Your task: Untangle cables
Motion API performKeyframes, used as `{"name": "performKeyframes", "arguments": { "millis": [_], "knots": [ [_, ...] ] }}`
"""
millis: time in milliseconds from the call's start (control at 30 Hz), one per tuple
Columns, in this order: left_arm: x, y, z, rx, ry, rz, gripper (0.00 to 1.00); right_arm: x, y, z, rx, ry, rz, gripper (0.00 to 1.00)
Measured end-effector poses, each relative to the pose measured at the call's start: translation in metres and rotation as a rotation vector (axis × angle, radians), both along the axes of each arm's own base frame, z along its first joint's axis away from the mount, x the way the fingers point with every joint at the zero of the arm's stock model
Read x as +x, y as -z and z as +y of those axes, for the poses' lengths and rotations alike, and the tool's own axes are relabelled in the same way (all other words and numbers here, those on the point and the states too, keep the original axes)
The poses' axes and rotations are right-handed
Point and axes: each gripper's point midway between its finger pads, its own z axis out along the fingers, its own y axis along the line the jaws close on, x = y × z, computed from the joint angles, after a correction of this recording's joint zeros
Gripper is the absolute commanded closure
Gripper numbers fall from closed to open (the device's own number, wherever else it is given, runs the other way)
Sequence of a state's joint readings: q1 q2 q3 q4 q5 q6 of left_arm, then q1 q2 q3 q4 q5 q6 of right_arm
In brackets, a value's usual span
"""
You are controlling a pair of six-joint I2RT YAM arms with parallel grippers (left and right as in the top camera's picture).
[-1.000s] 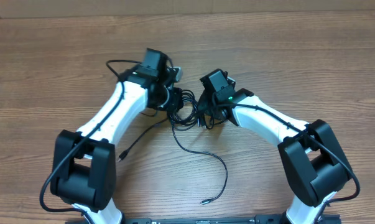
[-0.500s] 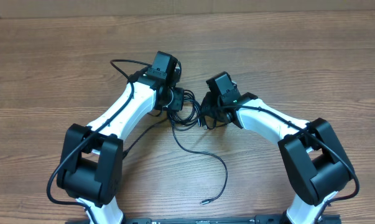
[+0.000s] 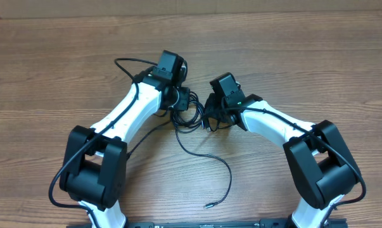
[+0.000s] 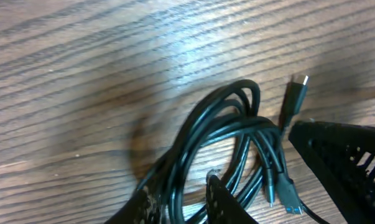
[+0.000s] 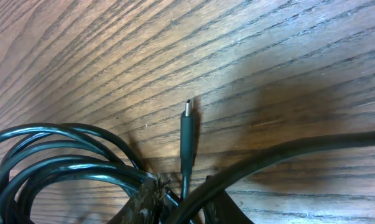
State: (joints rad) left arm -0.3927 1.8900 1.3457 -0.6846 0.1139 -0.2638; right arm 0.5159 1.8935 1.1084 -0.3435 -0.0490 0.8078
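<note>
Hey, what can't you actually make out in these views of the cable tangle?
Overhead: where the cables cross, hidden under the left gripper and right gripper.
Left wrist: fingers cut off by the bottom edge, grip unclear.
Right wrist: fingers cut off and blurred at the bottom edge, grip unclear.

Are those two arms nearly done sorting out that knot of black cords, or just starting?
Early days. Done: one cord trails loose from the bunch. In hand: the right gripper pinches strands of the cables; the left gripper is still part open above them. Left: the loops between them lie bunched together, none laid apart.
</note>
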Motion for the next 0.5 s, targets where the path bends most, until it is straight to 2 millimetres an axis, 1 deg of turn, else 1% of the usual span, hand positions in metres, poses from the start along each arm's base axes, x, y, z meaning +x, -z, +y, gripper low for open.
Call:
{"name": "performKeyframes", "arguments": {
  "millis": [33, 67, 100, 300, 500],
  "knots": [
    [-0.0008, 0.0001, -0.0016, 0.007, 0.005, -0.003, 0.79, 0.0001, 0.0, -0.0001, -0.001, 0.0, -0.001, 0.79],
    [-0.0013, 0.0001, -0.003, 0.012, 0.005, -0.005, 0.82, 0.0002, -0.0001, 0.0, 0.0, 0.0, -0.001, 0.79],
    [-0.002, 0.0003, -0.0049, 0.017, 0.002, -0.007, 0.84, 0.0001, 0.0, 0.0, 0.0, -0.001, -0.001, 0.79],
    [-0.0023, 0.004, -0.0052, 0.029, -0.017, -0.001, 0.85, 0.0002, -0.0001, 0.0001, 0.0, 0.0, -0.001, 0.8],
    [-0.002, 0.0043, -0.0055, 0.028, -0.026, -0.001, 0.83, 0.0003, -0.0002, 0.0002, 0.0, -0.001, -0.002, 0.8]
  ]
}}
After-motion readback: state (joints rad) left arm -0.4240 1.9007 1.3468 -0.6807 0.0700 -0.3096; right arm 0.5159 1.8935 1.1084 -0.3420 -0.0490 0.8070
